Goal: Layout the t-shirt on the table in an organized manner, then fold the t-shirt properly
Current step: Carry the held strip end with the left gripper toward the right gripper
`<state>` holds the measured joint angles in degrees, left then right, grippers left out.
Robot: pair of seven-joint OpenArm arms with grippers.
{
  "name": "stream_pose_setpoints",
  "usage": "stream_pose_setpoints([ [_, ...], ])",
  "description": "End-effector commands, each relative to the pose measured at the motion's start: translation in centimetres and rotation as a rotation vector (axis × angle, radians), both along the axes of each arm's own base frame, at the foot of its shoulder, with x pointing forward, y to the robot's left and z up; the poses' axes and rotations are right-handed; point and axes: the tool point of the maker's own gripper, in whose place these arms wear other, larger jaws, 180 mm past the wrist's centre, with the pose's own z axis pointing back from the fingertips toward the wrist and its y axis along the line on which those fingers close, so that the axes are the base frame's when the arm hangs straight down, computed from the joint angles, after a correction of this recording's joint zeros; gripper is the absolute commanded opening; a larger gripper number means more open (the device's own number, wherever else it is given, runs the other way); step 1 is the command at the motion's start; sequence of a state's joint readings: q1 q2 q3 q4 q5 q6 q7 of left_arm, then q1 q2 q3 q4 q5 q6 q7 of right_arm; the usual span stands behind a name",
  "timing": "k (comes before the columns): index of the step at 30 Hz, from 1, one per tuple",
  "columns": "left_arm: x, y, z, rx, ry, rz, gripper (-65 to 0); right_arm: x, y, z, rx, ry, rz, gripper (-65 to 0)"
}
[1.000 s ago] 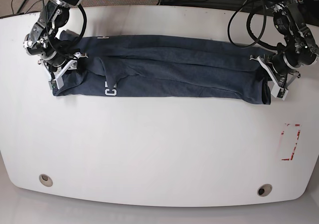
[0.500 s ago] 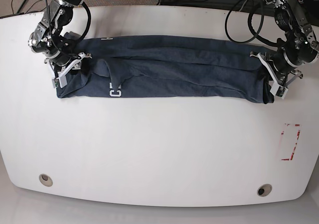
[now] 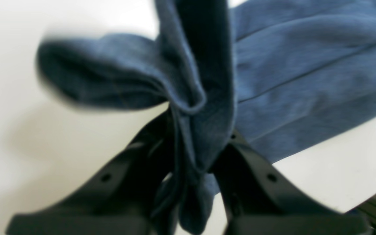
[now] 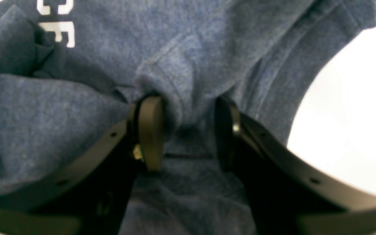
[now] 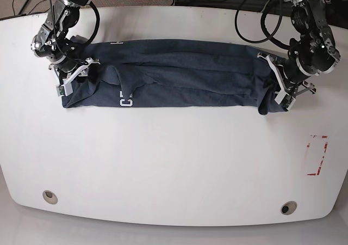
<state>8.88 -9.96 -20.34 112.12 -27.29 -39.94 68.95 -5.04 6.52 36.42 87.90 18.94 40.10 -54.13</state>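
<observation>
White table (image 5: 163, 163): left arm's (image 5: 304, 49) t-shirt (image 5: 179, 76) end probably dragged inward.

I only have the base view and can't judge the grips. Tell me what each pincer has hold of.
Observer: The left pincer is shut on a bunched fold of the t-shirt.
Operator: Report the other one.
Observer: The right pincer has its fingers apart, with a ridge of cloth between them.
Operator: Say what lies near that grip.
Observer: White letters sit just beyond it, on the shirt.
</observation>
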Motion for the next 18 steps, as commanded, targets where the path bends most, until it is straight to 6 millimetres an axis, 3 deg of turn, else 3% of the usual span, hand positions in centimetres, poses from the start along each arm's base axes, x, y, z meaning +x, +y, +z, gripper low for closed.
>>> stream_pose_setpoints([
  [1, 0.7, -0.3, 1.2, 0.0, -0.047, -0.02, -65.0, -0.6, -0.5, -0.3, -0.024, 0.034, 0.005, -41.2],
  [9, 0.7, -2.8, 0.8, -0.028, -0.038, -0.082, -65.0, -0.6, -0.5, -0.3, -0.024, 0.034, 0.005, -41.2],
  [18, 0.8, -7.7, 0.2, -0.076, -0.028, -0.157, -65.0, -0.4, -0.5, -0.2, -0.023, 0.03, 0.004, -41.2],
])
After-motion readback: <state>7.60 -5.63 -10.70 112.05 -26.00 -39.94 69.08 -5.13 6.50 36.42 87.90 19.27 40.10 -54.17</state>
